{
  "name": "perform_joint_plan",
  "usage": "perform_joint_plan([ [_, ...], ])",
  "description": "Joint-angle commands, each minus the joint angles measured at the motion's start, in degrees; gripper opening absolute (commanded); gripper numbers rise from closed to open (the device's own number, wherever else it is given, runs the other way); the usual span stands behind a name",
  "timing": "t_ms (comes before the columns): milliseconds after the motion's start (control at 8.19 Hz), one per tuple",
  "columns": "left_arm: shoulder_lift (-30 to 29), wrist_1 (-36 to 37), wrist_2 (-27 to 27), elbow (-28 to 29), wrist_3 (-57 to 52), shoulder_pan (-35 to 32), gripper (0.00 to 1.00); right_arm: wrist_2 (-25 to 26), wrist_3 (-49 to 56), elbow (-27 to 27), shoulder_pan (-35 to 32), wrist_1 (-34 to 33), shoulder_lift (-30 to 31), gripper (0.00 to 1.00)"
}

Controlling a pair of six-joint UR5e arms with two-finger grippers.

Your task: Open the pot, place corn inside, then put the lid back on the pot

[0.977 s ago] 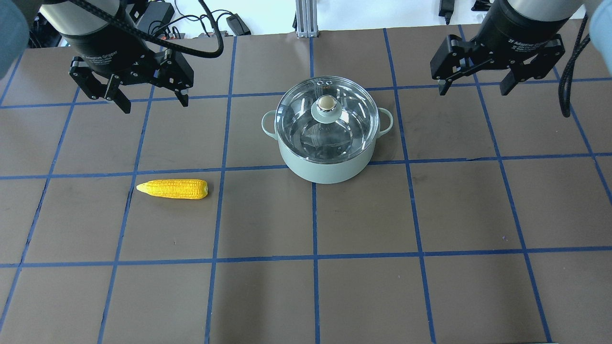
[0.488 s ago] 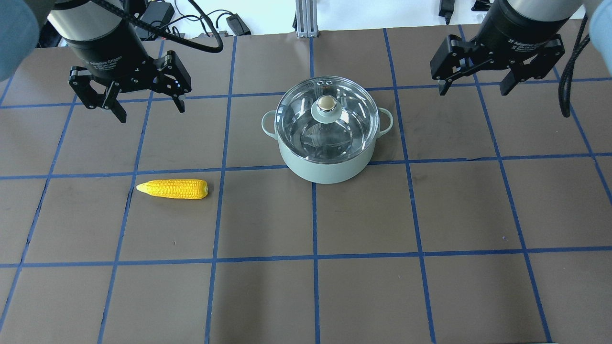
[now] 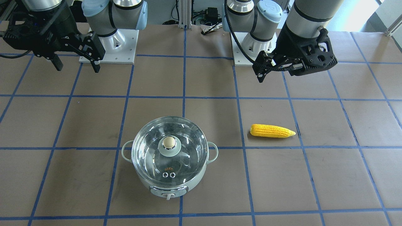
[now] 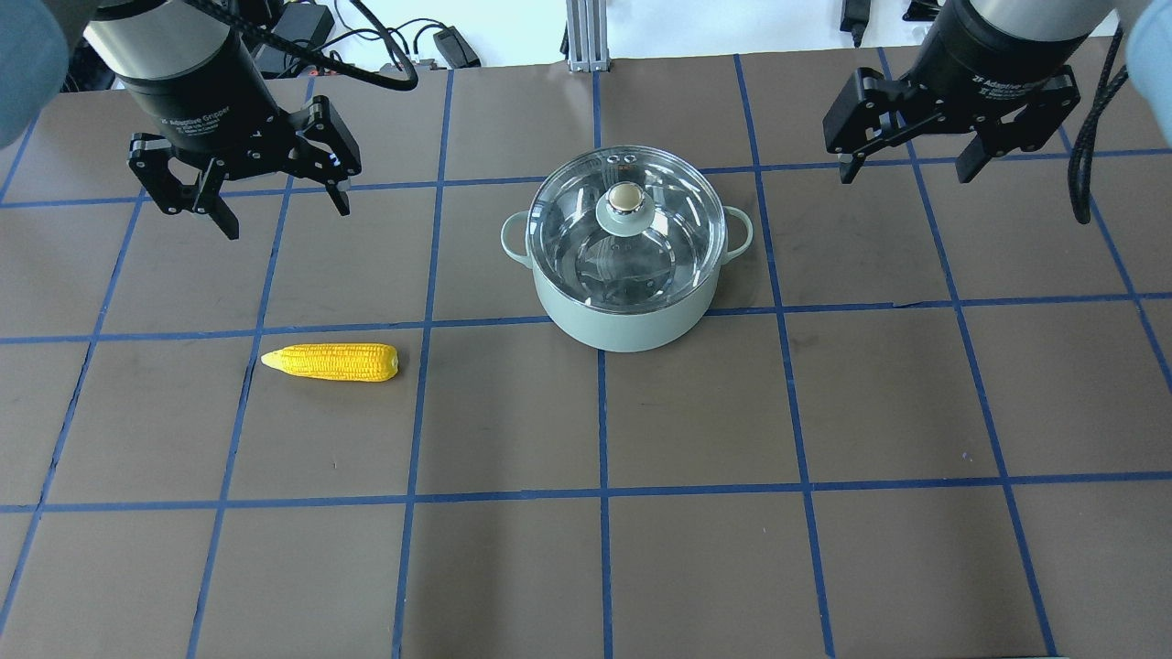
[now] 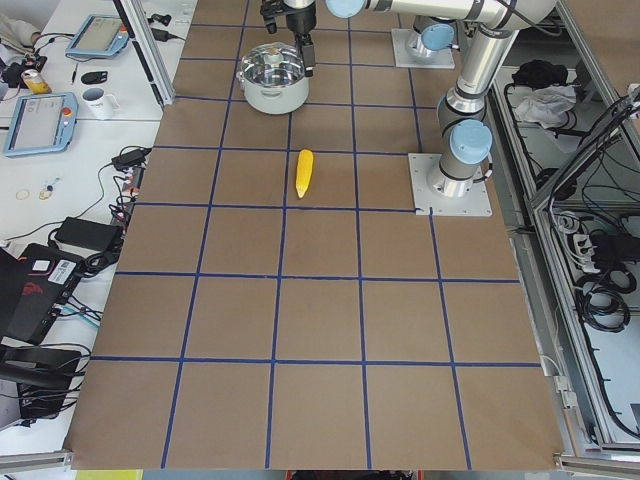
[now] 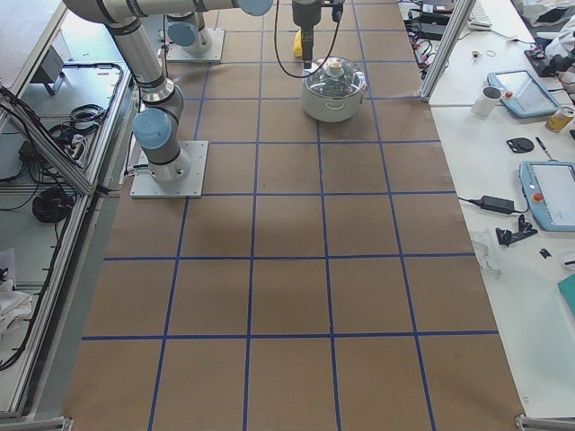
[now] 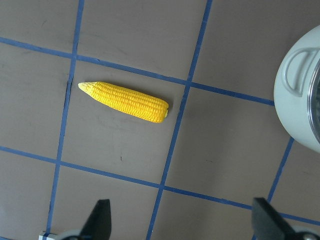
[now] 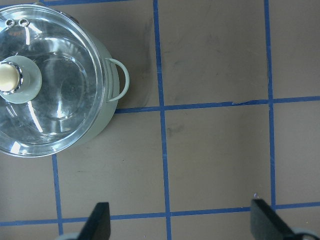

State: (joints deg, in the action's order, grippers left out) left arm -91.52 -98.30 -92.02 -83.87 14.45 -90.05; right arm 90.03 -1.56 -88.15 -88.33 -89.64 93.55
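Well away from the pot (image 4: 623, 325) and corn (image 4: 331, 361), left hand (image 4: 286, 218) and right hand (image 4: 906, 174) hover, jaws apart.

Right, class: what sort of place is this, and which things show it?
Probably a robotics lab, not a kitchen: left arm and right arm bolted to a table gridded with blue tape, control tablets on a side bench, toy corn.

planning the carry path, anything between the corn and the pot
Only bare table and blue tape lines separate corn from pot, per the overhead view.
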Motion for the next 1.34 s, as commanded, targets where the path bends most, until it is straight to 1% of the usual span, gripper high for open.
perform_joint_plan([
  [0,-0.23,0.03,-0.35,-0.16,0.58,0.4,1.0,-0.03,0.06,0.0,0.0,0.0,-0.12,1.0],
  [122,-0.41,0.03,-0.53,0.02,0.58,2.58,1.0,0.66,1.28,0.0,0.0,0.0,-0.3,1.0],
  [244,-0.76,0.73,-0.36,-0.42,3.8,5.21,1.0,1.02,2.51,0.0,0.0,0.17,-0.38,1.0],
  [366,-0.94,0.74,-0.35,-0.51,11.14,6.89,1.0,0.93,2.52,0.0,0.0,0.17,-0.47,1.0],
  [488,-1.03,0.82,-0.27,-0.34,12.78,7.95,1.0,1.11,2.7,0.17,0.0,-0.09,-0.47,1.0],
  [610,-1.03,1.09,-0.27,-0.94,23.24,9.44,1.0,2.85,2.79,0.35,0.0,-0.09,-0.47,1.0],
  [733,-1.38,1.18,0.0,-1.04,30.22,10.5,1.0,4.0,2.7,1.13,0.0,0.0,-0.39,1.0],
  [855,-2.77,0.48,1.91,-1.04,31.25,11.47,1.0,2.7,2.09,1.23,0.0,-0.35,-0.99,1.0],
  [977,-3.83,0.39,5.06,-1.12,32.91,13.39,1.0,2.52,1.74,2.1,-0.09,-1.05,-3.87,1.0],
  [1221,-4.98,0.48,5.79,-1.12,43.94,16.21,1.0,2.25,0.08,7.19,-1.05,-2.29,-9.23,1.0],
])
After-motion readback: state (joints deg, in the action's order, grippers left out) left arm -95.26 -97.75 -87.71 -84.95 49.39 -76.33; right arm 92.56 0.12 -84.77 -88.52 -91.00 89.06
